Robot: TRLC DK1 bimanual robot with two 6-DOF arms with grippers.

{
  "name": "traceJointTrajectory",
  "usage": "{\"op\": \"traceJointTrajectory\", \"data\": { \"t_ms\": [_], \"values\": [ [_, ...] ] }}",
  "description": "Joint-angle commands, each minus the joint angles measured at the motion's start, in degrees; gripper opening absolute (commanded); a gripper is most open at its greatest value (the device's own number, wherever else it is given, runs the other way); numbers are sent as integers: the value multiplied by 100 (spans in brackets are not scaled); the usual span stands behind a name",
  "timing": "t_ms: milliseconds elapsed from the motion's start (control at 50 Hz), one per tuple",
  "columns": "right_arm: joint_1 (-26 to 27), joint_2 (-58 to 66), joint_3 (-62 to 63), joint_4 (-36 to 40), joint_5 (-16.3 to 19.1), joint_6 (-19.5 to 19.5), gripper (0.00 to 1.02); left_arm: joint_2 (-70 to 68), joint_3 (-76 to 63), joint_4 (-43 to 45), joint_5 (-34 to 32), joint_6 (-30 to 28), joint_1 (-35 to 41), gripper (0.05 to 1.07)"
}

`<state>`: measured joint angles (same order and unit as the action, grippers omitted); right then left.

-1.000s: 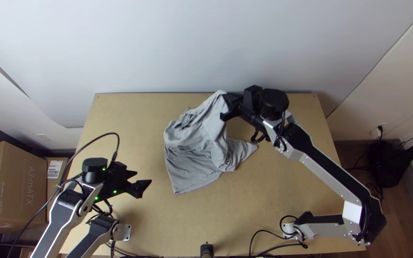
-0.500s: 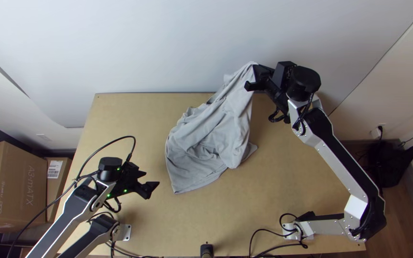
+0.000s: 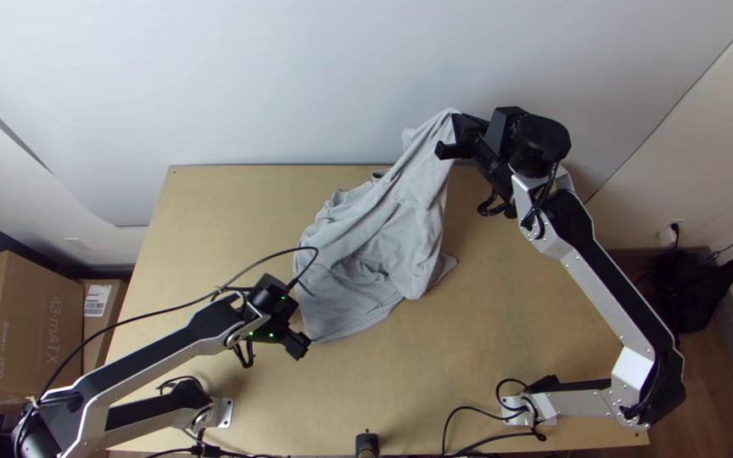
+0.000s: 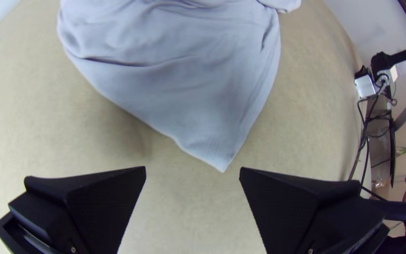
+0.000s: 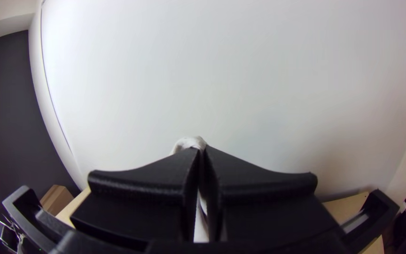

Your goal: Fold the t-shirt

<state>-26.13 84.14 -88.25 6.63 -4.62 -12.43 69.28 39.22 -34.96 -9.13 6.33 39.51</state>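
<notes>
Top view: we look down on a light wooden table, with the grey t-shirt around its middle and running up past its far edge.
T-shirt, lie: bunched and creased over most of its length (we count more folds than we can follow), smoother toward the corner that points to the table's near-left corner.
T-shirt, raised end: drawn up into a narrow slope at the far edge, right of that edge's middle. We cannot tell which part of the garment this is.
Right gripper: clenched on the raised end of the cloth. In the right wrist view we see its fingers pressed together, with a small fold of pale fabric standing out at their tips.
Left gripper: just beside the shirt's near-left corner, grasping nothing. In the left wrist view we note its fingers spread wide, the pointed cloth corner lying ahead of the gap.
Table, near edge: a small black post around the middle, cables to its right.
Beyond the left edge: cardboard boxes (two, by our count).
</notes>
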Motion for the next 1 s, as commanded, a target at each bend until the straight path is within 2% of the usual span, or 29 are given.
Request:
{"op": "traceJointTrajectory", "data": {
  "t_ms": [0,180,260,360,380,460,560,660,800,980],
  "values": [
    [3,-91,-246,-57,-109,-102,2,297,130,139,51,229,198,101],
    [11,-214,-210,5,-153,-93,3,649,244,437,51,299,374,96],
    [11,-275,-175,57,-162,-85,3,798,323,490,51,325,400,84],
    [47,-363,-114,75,-179,-67,2,851,305,640,60,378,374,61],
    [55,-389,-96,75,-197,-58,3,851,297,666,60,396,374,53],
    [108,-477,-26,75,-223,-32,3,807,217,903,60,466,347,7],
    [284,-592,132,84,-223,-32,2,649,112,815,60,431,233,8],
    [416,-706,273,101,-223,3,3,86,-20,552,25,158,-417,8],
    [592,-838,414,110,-223,3,2,-722,-29,-46,-538,-721,-2149,8],
    [750,-996,616,110,-223,3,2,-889,314,-1013,-1267,-2268,-4373,8]
  ]
}}
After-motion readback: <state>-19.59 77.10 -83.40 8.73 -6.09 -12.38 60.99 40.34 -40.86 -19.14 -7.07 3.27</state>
